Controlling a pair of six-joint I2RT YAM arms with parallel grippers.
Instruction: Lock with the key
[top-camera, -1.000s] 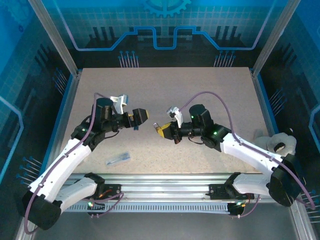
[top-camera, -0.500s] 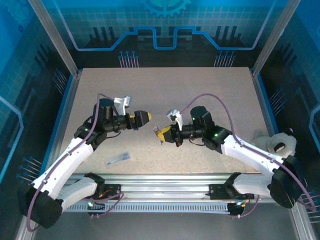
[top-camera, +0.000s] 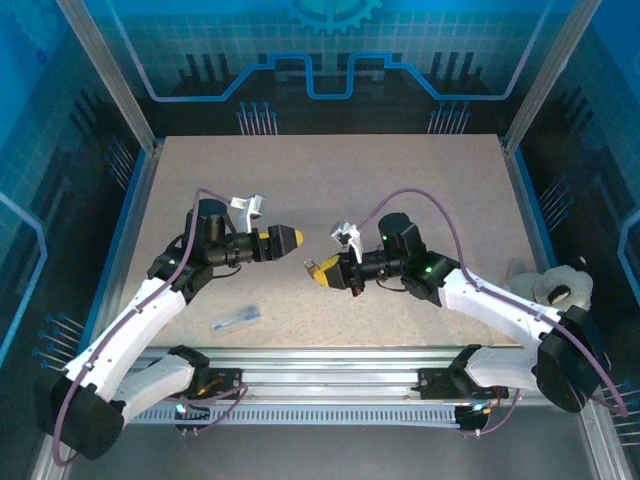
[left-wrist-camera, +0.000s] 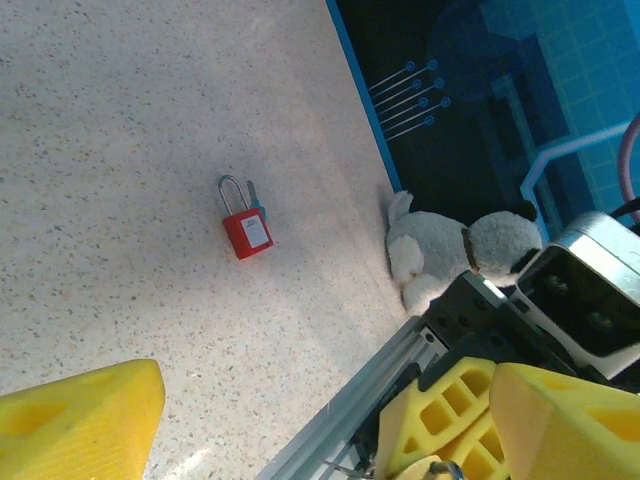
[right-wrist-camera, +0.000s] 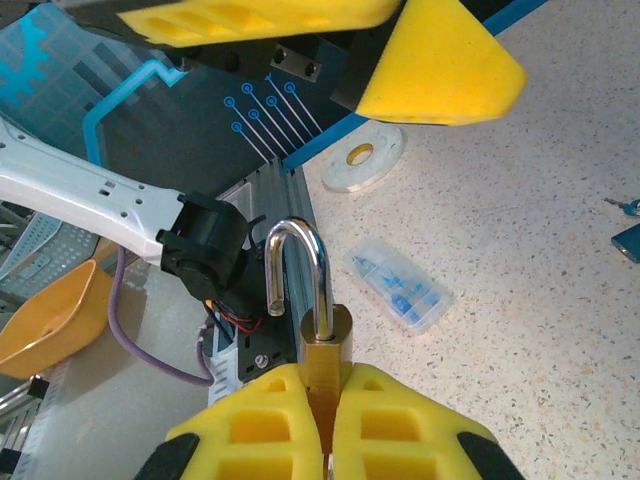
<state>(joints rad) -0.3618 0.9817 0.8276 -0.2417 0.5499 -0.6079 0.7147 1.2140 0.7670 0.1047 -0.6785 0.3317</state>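
Note:
My right gripper (right-wrist-camera: 325, 388) is shut on a small brass padlock (right-wrist-camera: 325, 345), body pinched between the yellow pads, its silver shackle (right-wrist-camera: 321, 275) swung open and pointing at the left gripper. In the top view the right gripper (top-camera: 321, 270) faces the left gripper (top-camera: 289, 238) across a short gap over the table's middle. The left gripper (left-wrist-camera: 325, 425) is open with nothing between its yellow fingers (left-wrist-camera: 80, 420). The key (left-wrist-camera: 256, 203), teal-headed, lies on the table against the shackle of a red padlock (left-wrist-camera: 246, 231), far from both grippers.
A clear plastic case (top-camera: 236, 317) lies near the front left. A tape roll (right-wrist-camera: 355, 155) sits by the blue table edge. A plush toy (left-wrist-camera: 460, 255) lies off the right side. The metal front rail (left-wrist-camera: 350, 405) runs below the grippers.
The left gripper has edged right and down toward the right gripper. The right gripper has shifted slightly toward the front rail, still holding the brass padlock.

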